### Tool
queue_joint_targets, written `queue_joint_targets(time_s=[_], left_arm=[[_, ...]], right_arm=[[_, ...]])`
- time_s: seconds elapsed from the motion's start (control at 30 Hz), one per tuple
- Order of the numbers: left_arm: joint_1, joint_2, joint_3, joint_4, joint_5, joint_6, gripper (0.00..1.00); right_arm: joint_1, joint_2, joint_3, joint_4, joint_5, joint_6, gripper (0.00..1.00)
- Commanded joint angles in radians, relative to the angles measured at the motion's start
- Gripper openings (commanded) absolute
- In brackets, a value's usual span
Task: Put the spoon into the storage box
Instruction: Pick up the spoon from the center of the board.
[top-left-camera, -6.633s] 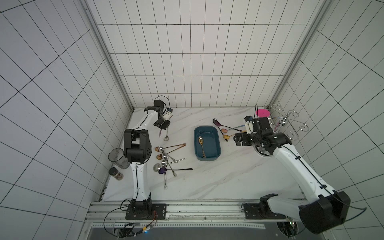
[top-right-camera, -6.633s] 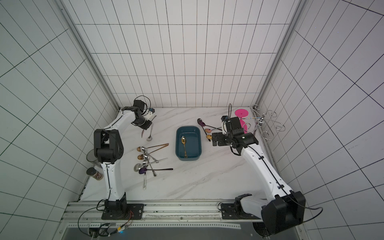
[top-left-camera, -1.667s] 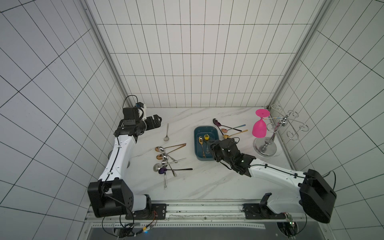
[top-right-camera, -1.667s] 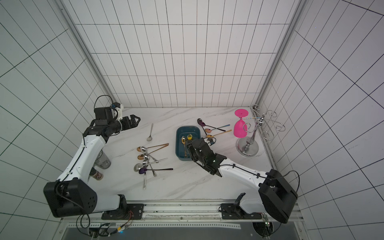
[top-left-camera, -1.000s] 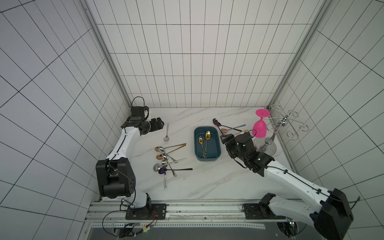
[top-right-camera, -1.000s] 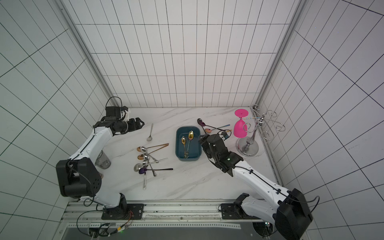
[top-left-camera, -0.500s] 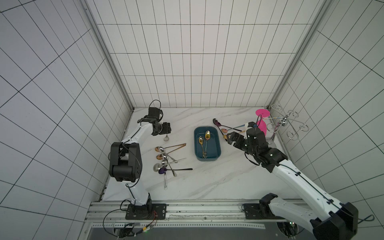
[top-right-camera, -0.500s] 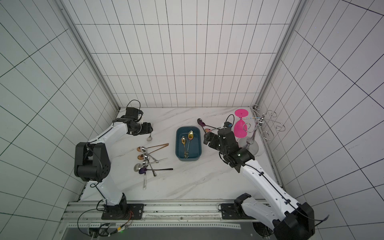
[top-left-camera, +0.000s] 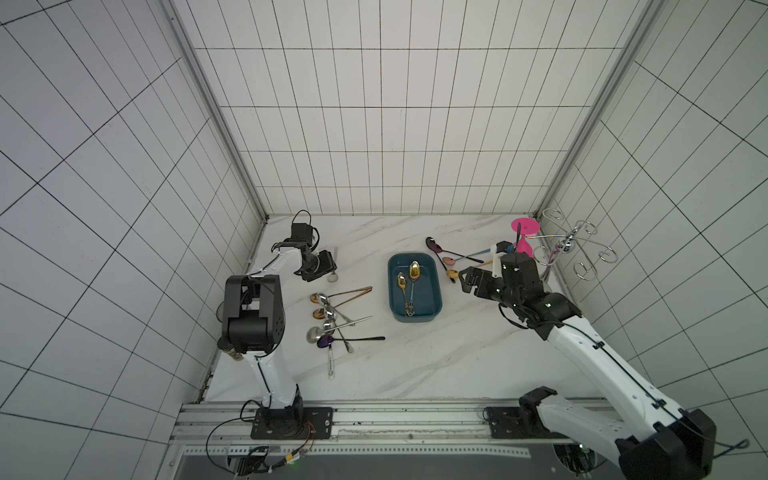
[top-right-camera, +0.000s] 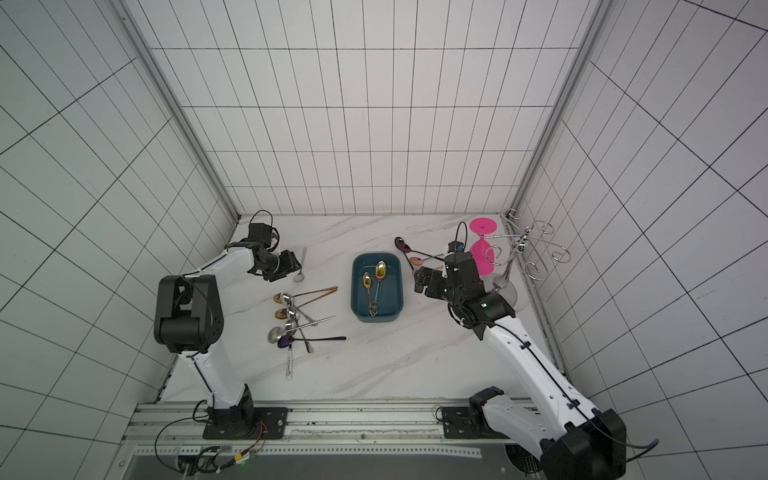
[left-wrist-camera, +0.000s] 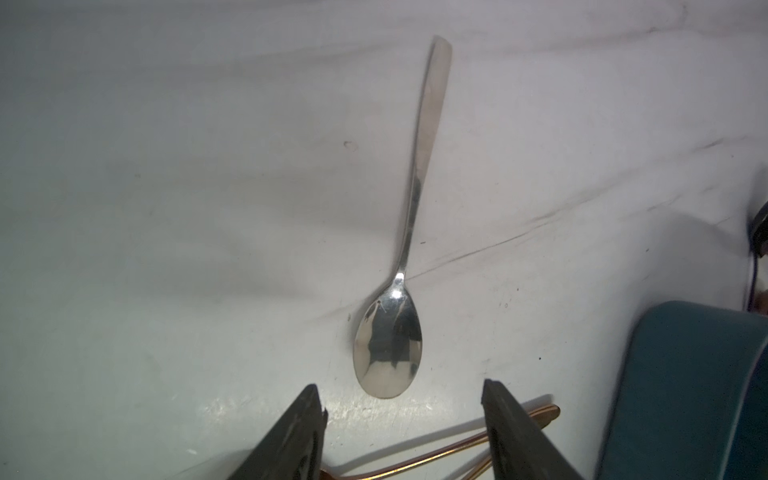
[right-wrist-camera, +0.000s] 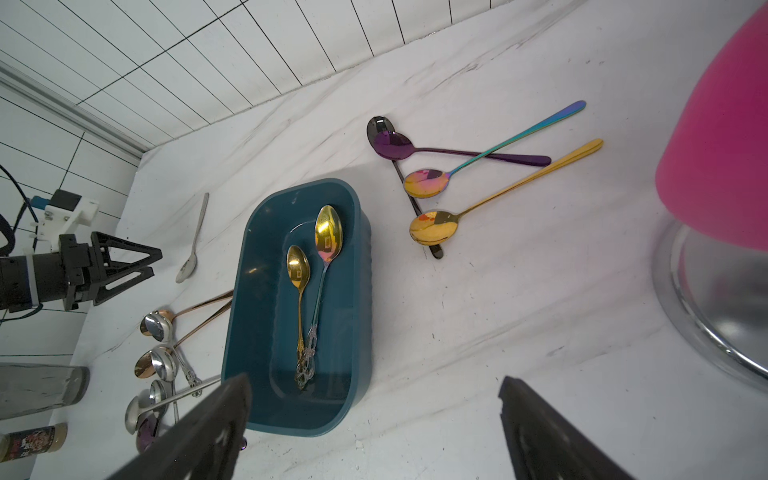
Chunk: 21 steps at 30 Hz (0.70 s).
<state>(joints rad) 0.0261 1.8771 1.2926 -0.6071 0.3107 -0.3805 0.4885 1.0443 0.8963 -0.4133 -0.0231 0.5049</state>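
The pink goblet (right-wrist-camera: 723, 145) runs off the right wrist view's edge. In a top view the left arm (top-left-camera: 253, 316), at nine o'clock from the storage box (top-left-camera: 413, 318), hides most of a glass (top-left-camera: 219, 311) and bottle (top-left-camera: 233, 355).

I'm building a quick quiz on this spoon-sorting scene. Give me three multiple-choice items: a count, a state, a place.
1. How many spoons lie in the dark teal rectangular plastic storage box? A one; B two; C four.
2. The right gripper is: A open, empty; B shut, empty; C shut on a spoon.
3. The lone plain silver metal spoon lies: A in the box; B in the right gripper; C on the white marble tabletop, just ahead of the left gripper.
Answers: 1 B, a small gold spoon and a larger gold-bowled spoon lie inside; 2 A, its jaws stand wide with nothing between; 3 C, it lies flat on the marble before that gripper.
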Motion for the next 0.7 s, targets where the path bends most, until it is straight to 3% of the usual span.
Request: queue_joint_targets(time_s=[0.0,0.3,0.67], left_arm=[[0.015,0.013,-0.047,0.107,0.146,-0.133,0.62],[0.060,0.059,-0.121,0.238,0.281,-0.298,0.59],[0.074,0.101,-0.185,0.313,0.298,-0.429,0.52]], right_arm=[[-0.023,-0.004,0.026,-0.016,-0.017,-0.029,0.97],[-0.041,-0.013,0.021,-0.020,-0.021,-0.019,0.97],[-0.051,-0.006,0.026,-0.023,-0.020,-0.016,0.97]])
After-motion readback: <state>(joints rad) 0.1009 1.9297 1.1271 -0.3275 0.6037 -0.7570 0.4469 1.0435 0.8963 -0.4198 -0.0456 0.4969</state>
